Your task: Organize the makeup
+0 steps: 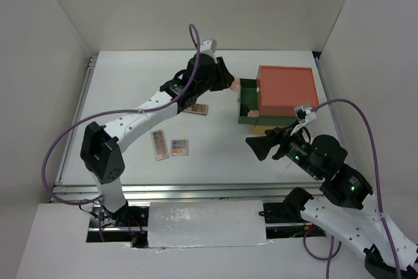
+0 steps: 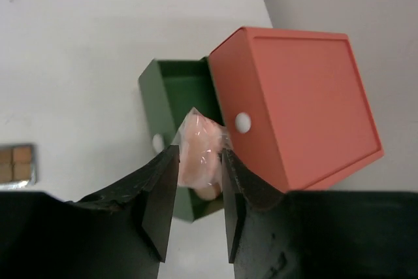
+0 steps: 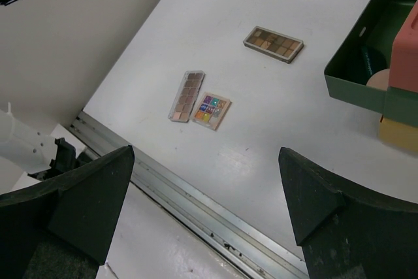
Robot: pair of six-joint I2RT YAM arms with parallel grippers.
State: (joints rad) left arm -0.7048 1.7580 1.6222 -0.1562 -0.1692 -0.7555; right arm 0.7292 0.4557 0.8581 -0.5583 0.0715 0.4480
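The left gripper (image 2: 199, 156) pinches a round peach wrapped compact (image 2: 198, 140) over the open green drawer (image 2: 163, 89), seemingly to drop it in. The right gripper (image 3: 206, 161) hangs spread, empty.

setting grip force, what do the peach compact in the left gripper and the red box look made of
Peach compact: probably smooth plastic, seemingly inside clear crinkled film that glints at its edges. Red box: matte, evenly coloured, crisp edges; plastic or painted board, cannot tell which.

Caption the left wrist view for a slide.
Left hand grips a wrapped peach compact by the open green drawer of the red box.
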